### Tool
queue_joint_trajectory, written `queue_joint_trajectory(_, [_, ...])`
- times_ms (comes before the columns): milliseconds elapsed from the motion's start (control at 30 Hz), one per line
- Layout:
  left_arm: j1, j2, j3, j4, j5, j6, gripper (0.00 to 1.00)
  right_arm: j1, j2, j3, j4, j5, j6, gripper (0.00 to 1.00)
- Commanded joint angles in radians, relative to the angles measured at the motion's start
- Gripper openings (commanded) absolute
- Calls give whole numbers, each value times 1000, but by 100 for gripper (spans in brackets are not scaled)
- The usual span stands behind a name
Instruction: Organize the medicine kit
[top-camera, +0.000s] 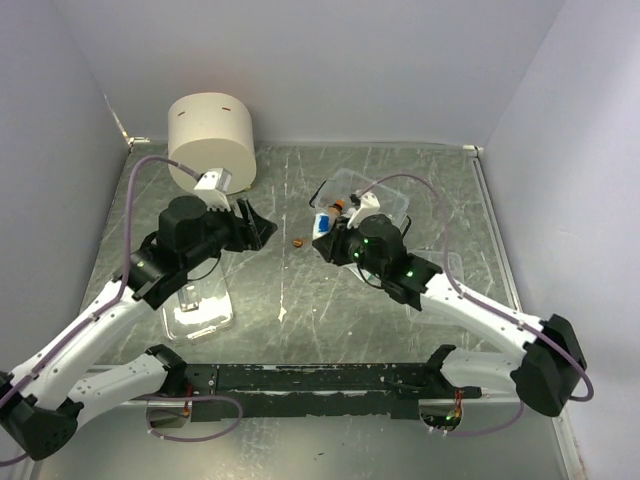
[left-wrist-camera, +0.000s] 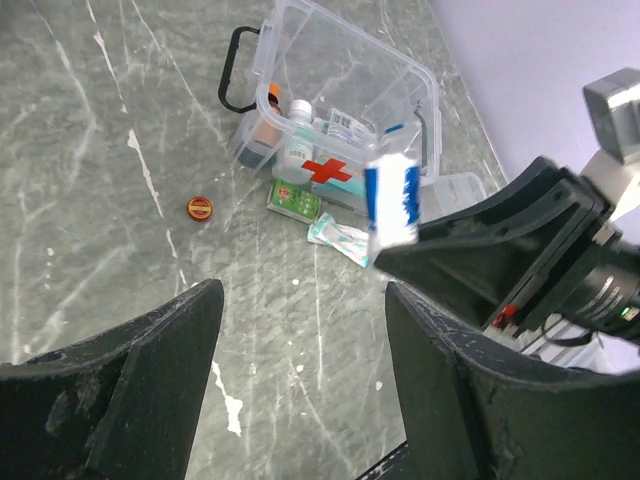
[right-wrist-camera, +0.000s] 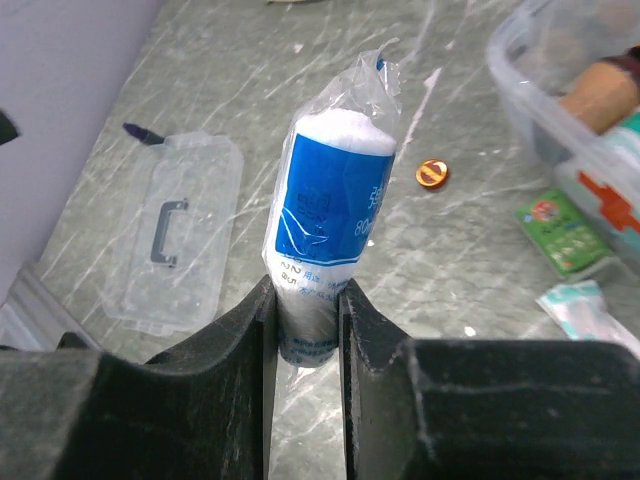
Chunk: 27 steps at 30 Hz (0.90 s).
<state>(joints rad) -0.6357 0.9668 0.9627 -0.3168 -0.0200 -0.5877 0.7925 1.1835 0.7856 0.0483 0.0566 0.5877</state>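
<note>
The grey worktop (top-camera: 290, 190) carried a cream cylinder (top-camera: 212, 138) just beyond the left pincer (top-camera: 255, 225). The kit (left-wrist-camera: 350, 90), a clear box with a black handle and a red cross on its side, stood open ahead of that pincer and just beyond the right pincer (right-wrist-camera: 305, 300), with bottles inside. A clear lid (right-wrist-camera: 180, 235) lay flat ahead and to the left of the right pincer.

The left pincer's jaws were spread wide with nothing between them. The right pincer pinched the lower end of a blue and white roll (right-wrist-camera: 335, 220), which stood upright above its fingers.

A green packet (left-wrist-camera: 293, 198) and a pale sachet (left-wrist-camera: 338, 238) lay just beside the kit, on its near side. An orange tin (left-wrist-camera: 200, 207) sat apart on the worktop between the two pincers.
</note>
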Motion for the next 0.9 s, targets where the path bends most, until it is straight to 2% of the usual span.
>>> queue_joint_trajectory(0, [1, -78, 21, -40, -13, 137, 76, 1, -94, 37, -166, 177, -33, 11])
queue_joint_trajectory(167, [1, -109, -13, 15, 15, 238, 76, -15, -148, 163, -404, 373, -9, 10])
queue_joint_trajectory(400, [1, -63, 5, 89, 8, 281, 76, -72, -201, 245, -399, 470, -152, 11])
queue_joint_trajectory(500, [1, -46, 30, 97, -21, 260, 76, -153, -166, 283, -379, 444, -195, 11])
queue_joint_trajectory(633, [1, -47, 32, 137, -37, 217, 76, -284, -109, 313, -333, 336, -244, 11])
queue_joint_trajectory(767, [1, -76, -27, 195, 4, 212, 75, -329, -43, 325, -261, 256, -365, 11])
queue_joint_trajectory(867, [1, -99, -66, 217, -15, 217, 75, -340, 17, 348, -218, 197, -472, 9])
